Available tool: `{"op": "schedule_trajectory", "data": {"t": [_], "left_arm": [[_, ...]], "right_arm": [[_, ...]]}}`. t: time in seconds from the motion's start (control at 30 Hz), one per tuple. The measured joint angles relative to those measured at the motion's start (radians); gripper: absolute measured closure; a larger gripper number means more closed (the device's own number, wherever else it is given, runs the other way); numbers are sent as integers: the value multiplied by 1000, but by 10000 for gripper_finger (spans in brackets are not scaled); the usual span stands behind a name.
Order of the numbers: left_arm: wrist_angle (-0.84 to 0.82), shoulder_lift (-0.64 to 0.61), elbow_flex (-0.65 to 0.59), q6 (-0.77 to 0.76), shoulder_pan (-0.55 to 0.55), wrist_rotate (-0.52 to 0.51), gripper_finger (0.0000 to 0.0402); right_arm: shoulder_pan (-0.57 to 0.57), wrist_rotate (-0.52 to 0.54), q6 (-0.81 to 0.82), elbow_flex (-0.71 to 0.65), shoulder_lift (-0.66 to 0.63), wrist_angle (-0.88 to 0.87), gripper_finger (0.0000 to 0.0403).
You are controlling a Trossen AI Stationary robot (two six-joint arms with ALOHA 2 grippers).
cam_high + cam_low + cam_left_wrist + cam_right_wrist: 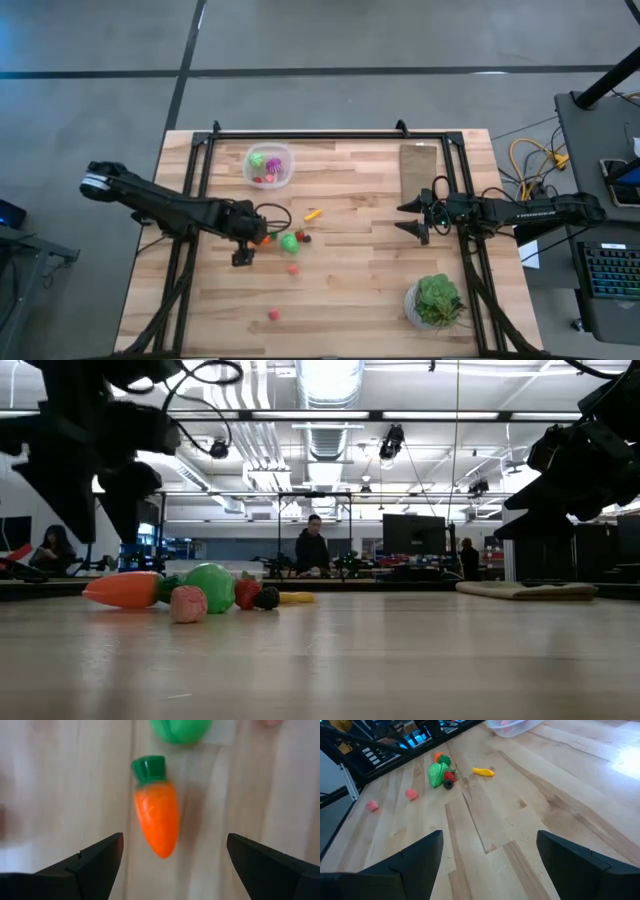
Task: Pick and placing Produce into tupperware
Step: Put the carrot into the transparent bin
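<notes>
The clear round tupperware (268,165) stands at the far left of the table's middle, with green, purple and red pieces inside. Loose produce lies near the table's middle: an orange carrot (156,810) with a green top, a green ball (289,241), a small red piece (247,592), a yellow-orange bit (313,213) and two pink pieces (293,269). My left gripper (170,865) hovers open, pointing down over the carrot's tip, one finger on each side and clear of it. My right gripper (415,216) waits open at the right.
A flat tan cloth (418,170) lies at the far right. A leafy plant in a white pot (436,300) stands at the near right. A second pink piece (272,314) lies near the front edge. A black frame (330,135) borders the table.
</notes>
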Motion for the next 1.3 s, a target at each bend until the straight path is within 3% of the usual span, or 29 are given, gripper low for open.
{"op": "schedule_trajectory", "data": {"t": [0.17, 0.57, 1.0, 1.3], "left_arm": [[36, 77, -1, 11, 0, -55, 61], [126, 220, -1, -23, 0, -35, 66], [157, 255, 1, -42, 0, -47, 195], [168, 258, 7, -40, 5, -47, 229]], "right_arm": [[0, 0, 0, 0, 0, 0, 90], [0, 0, 0, 0, 0, 0, 90], [0, 0, 0, 0, 0, 0, 90], [0, 0, 0, 0, 0, 0, 90]]}}
